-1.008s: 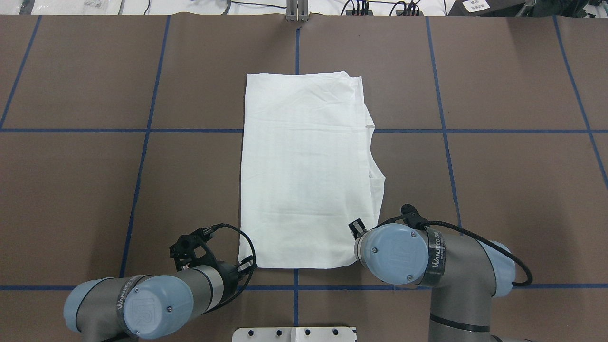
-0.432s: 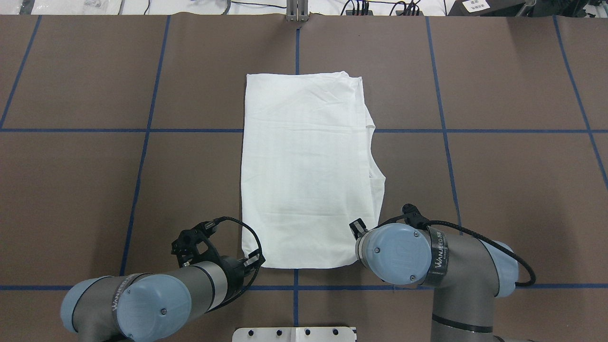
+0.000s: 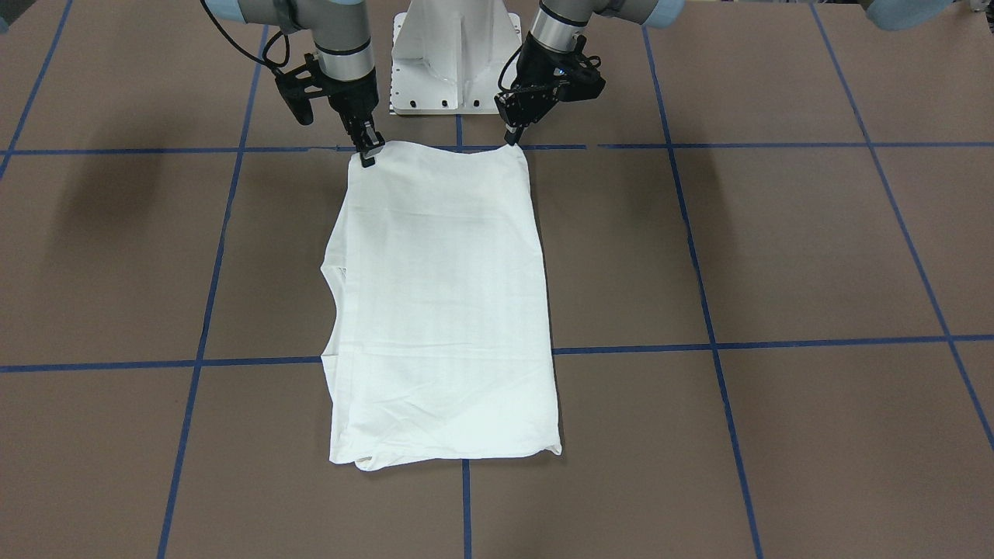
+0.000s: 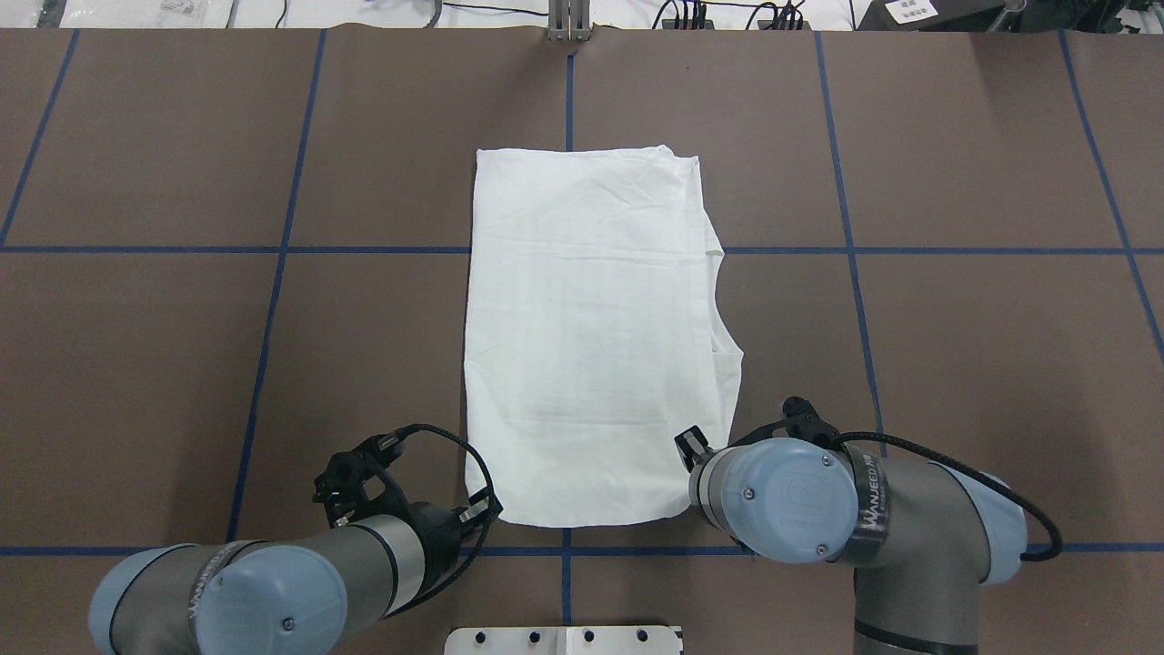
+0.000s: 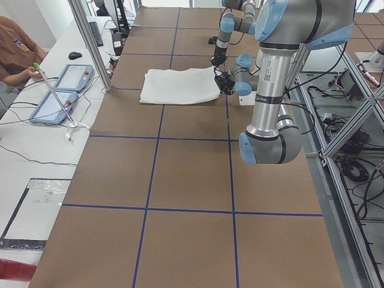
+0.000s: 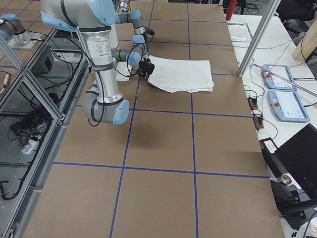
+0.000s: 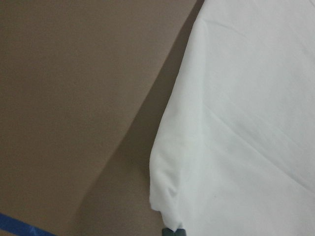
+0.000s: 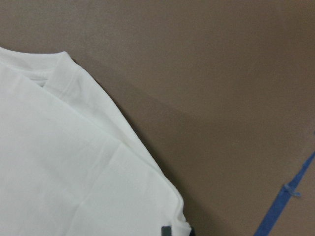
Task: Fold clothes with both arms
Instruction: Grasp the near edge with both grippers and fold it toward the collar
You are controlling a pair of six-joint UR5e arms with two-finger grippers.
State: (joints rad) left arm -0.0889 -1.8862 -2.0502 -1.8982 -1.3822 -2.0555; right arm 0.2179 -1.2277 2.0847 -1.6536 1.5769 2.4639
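The clothes, one white shirt (image 4: 591, 337) folded into a long rectangle, lie on the brown table with a sleeve edge bulging along one long side. In the front-facing view my left gripper (image 3: 512, 140) pinches the shirt (image 3: 443, 310) at one corner of the edge nearest the robot. My right gripper (image 3: 366, 155) pinches the other corner of that edge. Both are shut on the cloth. Each wrist view shows a slightly raised corner of the shirt (image 7: 246, 123) (image 8: 59, 162) with a shadow under it. From overhead, the right gripper is hidden under its wrist.
Blue tape lines divide the table into squares. The white pedestal base (image 3: 454, 54) stands just behind the grippers. In the left side view a person (image 5: 12, 51) sits beside tablets (image 5: 60, 90) on a side bench past the table's far edge, and an aluminium post (image 5: 90, 42) stands there.
Both arms have drawn back toward the base. The shirt has slid a little toward the robot with them. The left gripper first moved in onto its corner.
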